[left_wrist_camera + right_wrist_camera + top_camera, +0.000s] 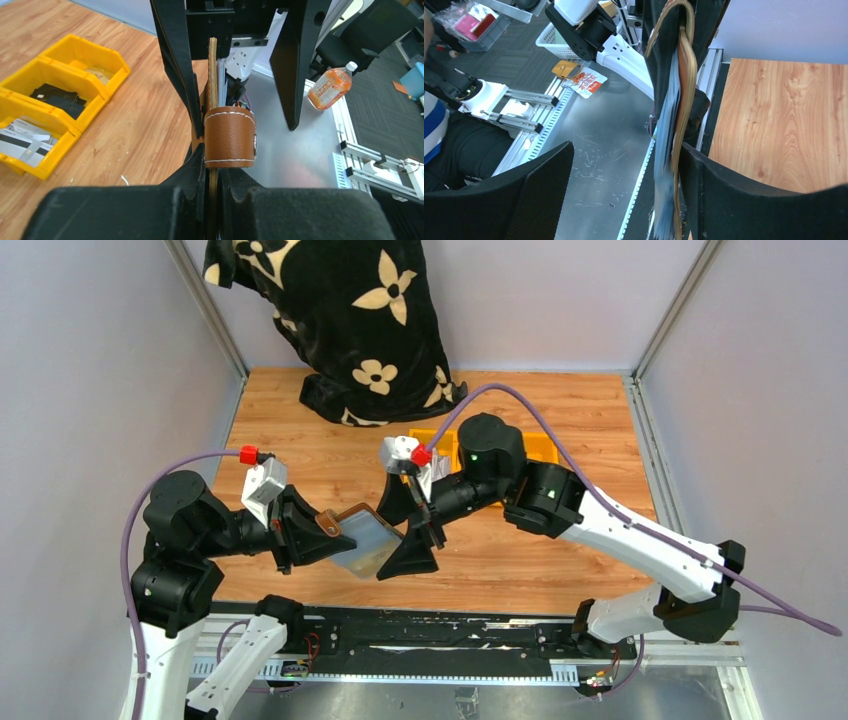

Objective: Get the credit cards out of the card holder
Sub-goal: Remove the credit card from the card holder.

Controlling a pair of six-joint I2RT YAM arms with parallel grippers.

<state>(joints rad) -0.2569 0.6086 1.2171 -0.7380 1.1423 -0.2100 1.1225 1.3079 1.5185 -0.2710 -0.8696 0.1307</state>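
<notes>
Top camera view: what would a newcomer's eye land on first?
The brown card holder hangs in mid-air over the near middle of the table, clamped by the left gripper, with the right gripper open around its other end. Behind, a black cloth with cream flowers drapes the back edge.

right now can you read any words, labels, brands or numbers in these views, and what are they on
Nothing legible in any view.
orange bottle: label print, too blurred to read.
orange-red packet: printing, too small to read.
white slips in the yellow bin: dark bands, no readable print.
card holder: no marking visible.
</notes>
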